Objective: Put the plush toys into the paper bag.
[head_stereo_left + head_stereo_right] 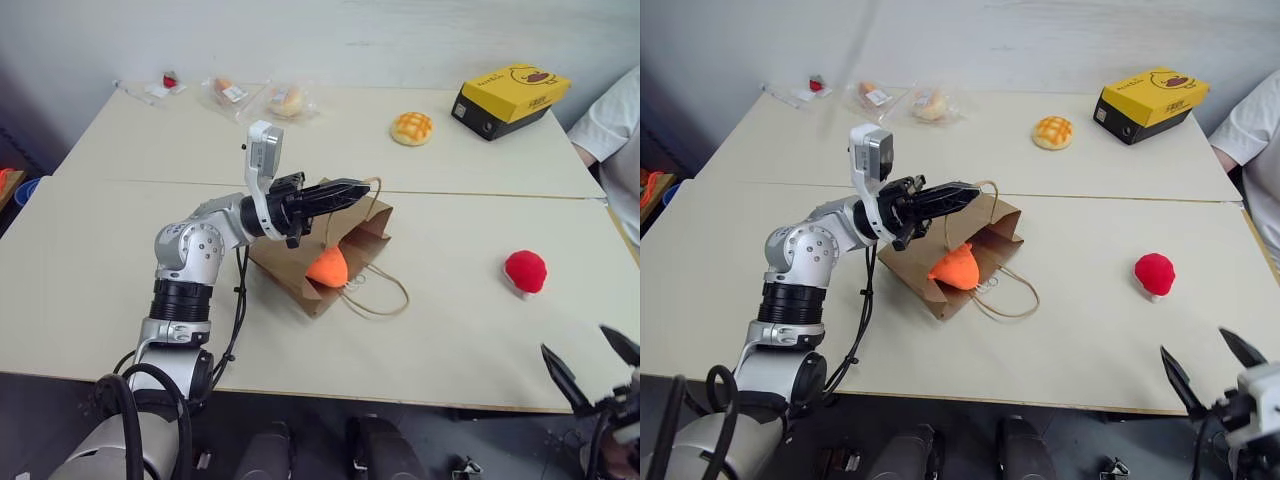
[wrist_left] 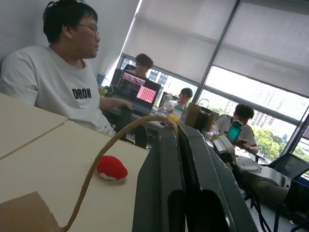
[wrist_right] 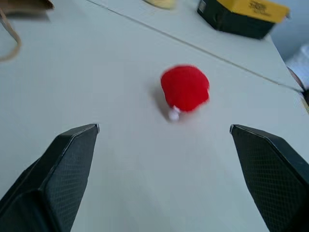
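left pincer (image 1: 345,190) closed, raised | right pincer (image 1: 592,362) spread wide, low

even bright light; window glare; red plush toy (image 3: 185,89) blurred

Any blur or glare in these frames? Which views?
Right wrist view: the red plush toy is smeared by motion blur, while the right tool's fingers stay sharp. Left wrist view: bright windows wash out the background, and the left tool's fingers are dark against them. Left eye view: even light, soft shadow under the paper bag.
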